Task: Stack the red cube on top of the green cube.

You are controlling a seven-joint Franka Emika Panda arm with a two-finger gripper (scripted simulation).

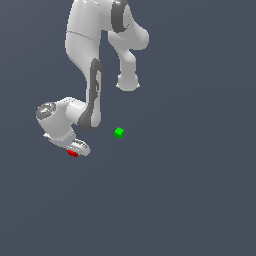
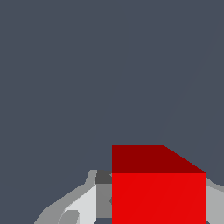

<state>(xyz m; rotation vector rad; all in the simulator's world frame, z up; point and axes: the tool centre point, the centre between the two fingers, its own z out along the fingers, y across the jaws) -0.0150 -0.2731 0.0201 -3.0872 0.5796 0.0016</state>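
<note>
The red cube (image 1: 73, 153) sits between the tips of my white gripper (image 1: 76, 150), low on the exterior view's left. In the wrist view the red cube (image 2: 159, 192) fills the space between the two fingers (image 2: 99, 199), and both fingers touch its sides. The gripper (image 2: 159, 212) is shut on it. The green cube (image 1: 119, 132) lies by itself on the dark grey floor, to the exterior view's right of the gripper and a little farther back, about a gripper's length away. The green cube does not show in the wrist view.
The arm's white links (image 1: 90, 55) rise above and behind the gripper, and its base stands behind the green cube. The plain dark grey floor (image 1: 190, 190) runs all around.
</note>
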